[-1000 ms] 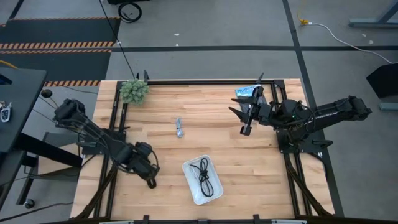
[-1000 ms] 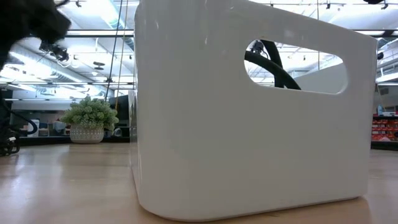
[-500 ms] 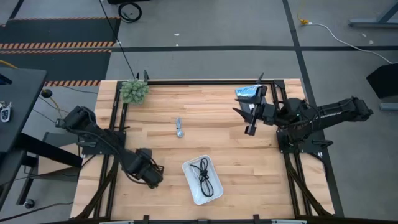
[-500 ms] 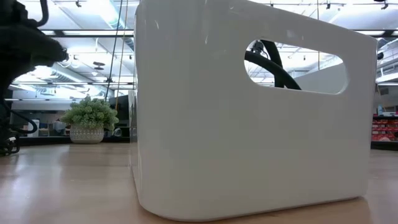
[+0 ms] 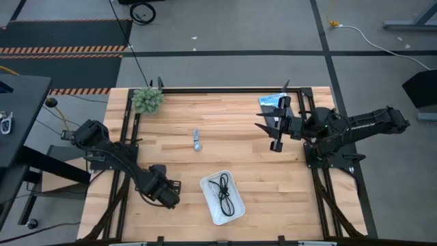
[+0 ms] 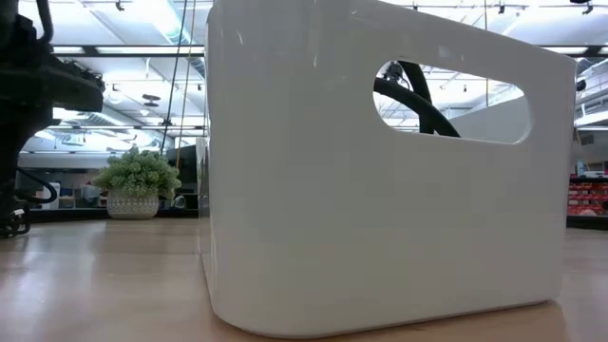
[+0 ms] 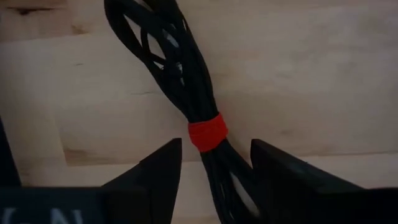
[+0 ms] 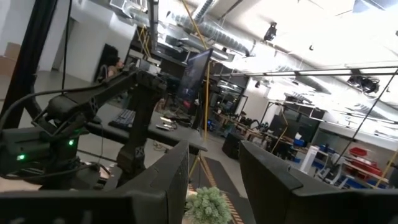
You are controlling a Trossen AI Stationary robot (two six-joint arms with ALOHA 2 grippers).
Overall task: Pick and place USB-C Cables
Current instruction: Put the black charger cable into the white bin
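While the red-tied black cable point(image 7: 198, 106) lies on the worktop, the left fingers point(image 7: 155, 171) straddle it, spread.
Its long axis runs 11 to 5 o'clock between them; tray point(image 5: 207, 186) at 3 o'clock; right gripper point(image 5: 276, 130) far, part-open, empty.

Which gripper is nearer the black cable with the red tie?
Left. The left gripper hangs open right over the black cable with the red tie, fingers astride it. The right gripper is across the table.
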